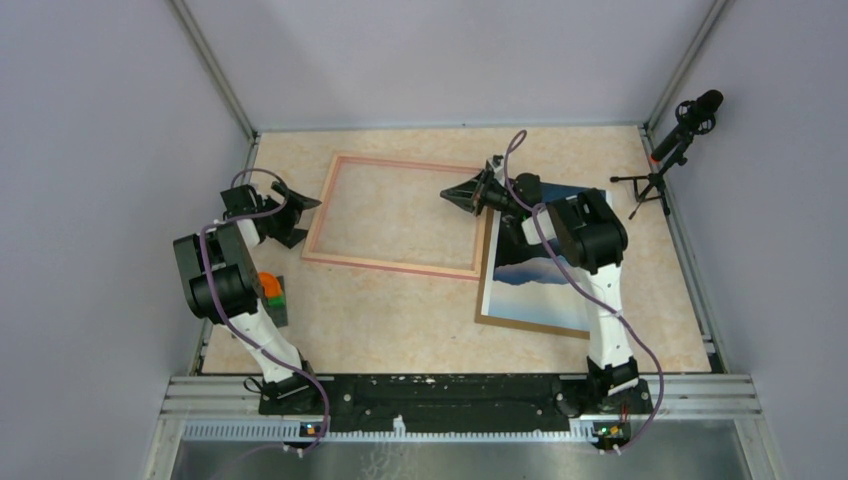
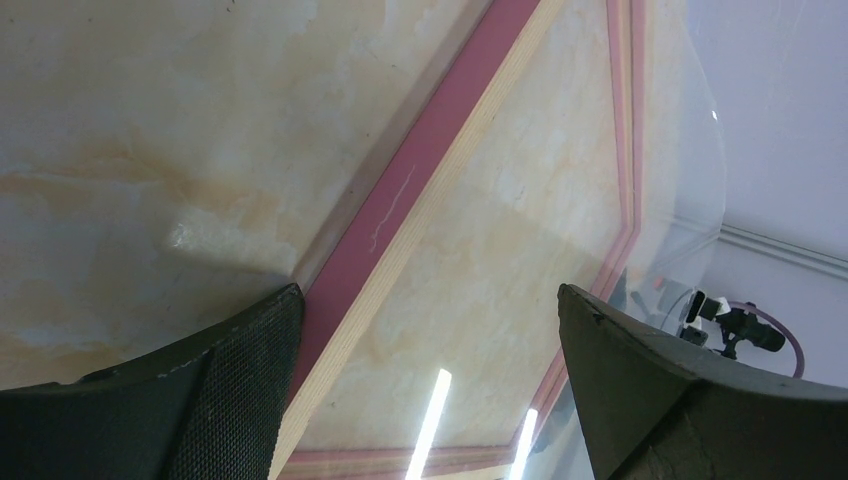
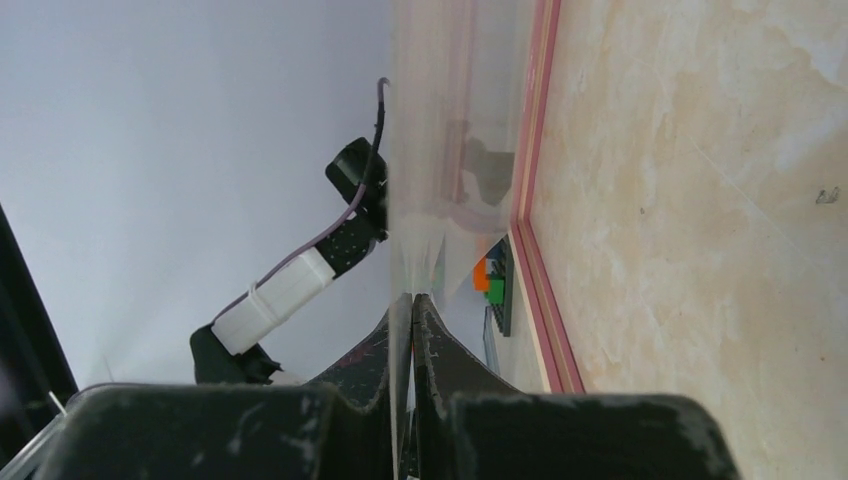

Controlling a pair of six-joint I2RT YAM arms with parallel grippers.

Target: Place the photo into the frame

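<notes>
The pinkish-tan frame [image 1: 400, 268] lies flat at mid-table, showing bare table through its opening. To its right the photo [image 1: 545, 285] lies face up, blue sky and white cloud showing, its top hidden under my right arm. My right gripper [image 1: 470, 195] hovers over the frame's right rail, shut on the edge of a thin clear sheet [image 3: 440, 150] that reaches out over the opening. In the right wrist view the gripper [image 3: 412, 300] pinches the sheet edge-on beside the frame [image 3: 540, 250]. My left gripper [image 1: 297, 215] is open at the frame's left rail [image 2: 400, 200], fingers [image 2: 230, 390] straddling it.
A brown board [image 1: 530, 325] shows under the photo's near edge. A small dark plate with orange and green bricks [image 1: 272, 293] sits by the left arm. A microphone on a tripod [image 1: 680, 130] stands at the back right corner. Walls close in on three sides.
</notes>
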